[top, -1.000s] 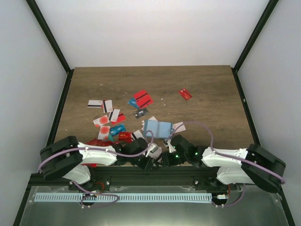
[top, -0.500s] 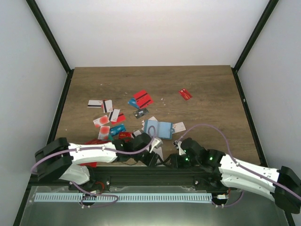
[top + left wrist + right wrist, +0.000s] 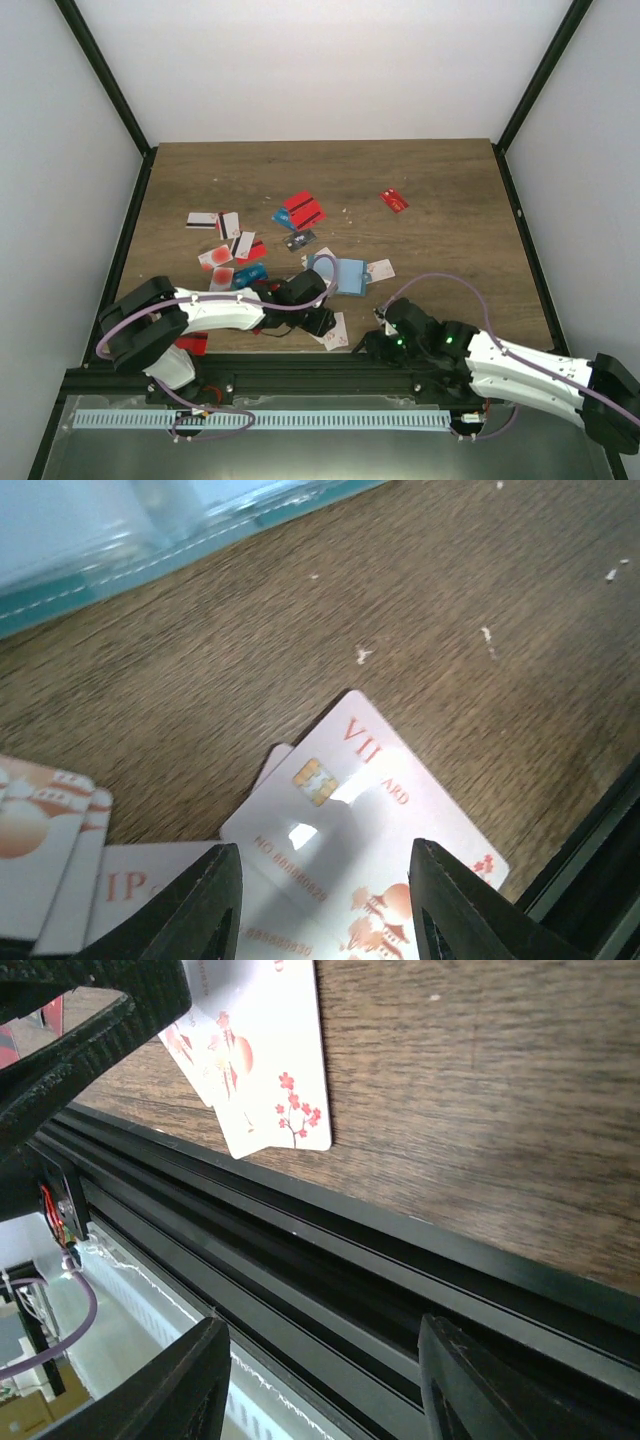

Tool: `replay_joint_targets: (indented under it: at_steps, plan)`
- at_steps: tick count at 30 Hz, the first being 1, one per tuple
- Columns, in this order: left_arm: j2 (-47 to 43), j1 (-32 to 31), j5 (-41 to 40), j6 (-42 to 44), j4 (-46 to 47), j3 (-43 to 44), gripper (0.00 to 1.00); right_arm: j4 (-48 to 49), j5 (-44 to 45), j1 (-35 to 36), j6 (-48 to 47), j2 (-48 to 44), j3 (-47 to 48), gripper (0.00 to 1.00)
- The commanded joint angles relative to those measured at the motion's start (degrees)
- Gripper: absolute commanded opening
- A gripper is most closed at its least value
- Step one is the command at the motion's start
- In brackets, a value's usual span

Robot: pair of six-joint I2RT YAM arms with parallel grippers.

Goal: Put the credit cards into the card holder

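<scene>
The card holder (image 3: 339,276) lies open on the table, teal with a light blue inside; its edge shows at the top of the left wrist view (image 3: 150,540). Several credit cards are scattered left of and behind it, such as a red pair (image 3: 303,210). A white card with red marks (image 3: 335,332) lies at the front edge, on other white cards (image 3: 360,810). My left gripper (image 3: 318,320) is open and empty, its jaws low over that card (image 3: 325,910). My right gripper (image 3: 368,344) is open and empty over the black front rail (image 3: 320,1380). The white card also shows in the right wrist view (image 3: 270,1070).
A single red card (image 3: 394,200) lies far back right. White and black-striped cards (image 3: 215,222) lie at the left. The black frame rail (image 3: 400,1260) runs along the table's near edge, right by the white card. Dark posts stand at the table's corners.
The right arm has stretched out low and its gripper has drawn back over the front rail. The left gripper shifted slightly, and the white card now shows uncovered at the front edge.
</scene>
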Motion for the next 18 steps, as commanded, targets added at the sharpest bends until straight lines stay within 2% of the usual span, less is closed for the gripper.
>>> replay_joint_targets:
  at_steps: [1, 9, 13, 18]
  plan:
    - [1.91, -0.03, 2.55, 1.4, 2.58, 1.36, 0.48, -2.05, -0.42, 0.47, 4.56, -1.97, -1.56, 0.54]
    - [3.88, -1.32, 5.97, 0.94, 5.62, 1.48, 0.49, -1.29, 2.54, 0.46, 12.01, -6.28, -5.15, 0.58]
    - [5.39, -3.18, 6.89, -0.36, 6.84, 1.75, 0.49, 2.53, 2.94, 0.42, 15.41, -8.04, -7.83, 0.59]
    - [6.73, -5.16, 8.26, -2.48, 9.22, 2.32, 0.49, 9.47, 0.98, 0.51, 17.28, -5.98, -10.21, 0.61]
